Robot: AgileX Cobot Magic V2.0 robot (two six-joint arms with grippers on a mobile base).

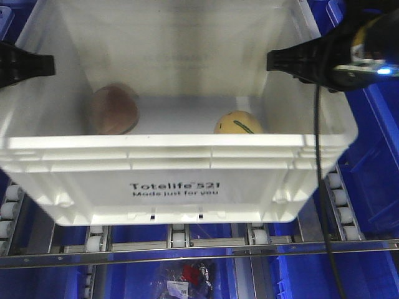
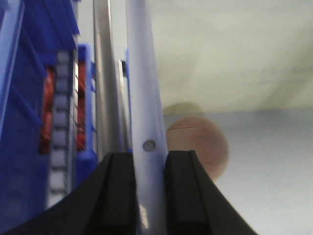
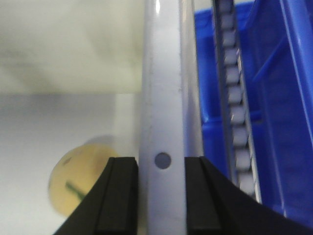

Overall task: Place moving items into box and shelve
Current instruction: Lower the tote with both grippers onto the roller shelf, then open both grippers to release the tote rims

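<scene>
White plastic box [image 1: 174,180] is sitting over a roller shelf [image 1: 187,240] (blue bins [image 1: 374,174] alongside), both balls already inside: the pink one [image 1: 113,109] at left, the yellow one [image 1: 238,123] at right. Left gripper [image 2: 149,196] and right gripper [image 3: 161,196] are each pinching a side rim. Shelving seems underway; next calls for an even, level push.

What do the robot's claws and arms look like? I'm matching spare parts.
Both the left claw and the right claw have matte black, flat tapering fingers. A black cable hangs from the right arm, which shows a yellow patch and a small blue light.
</scene>
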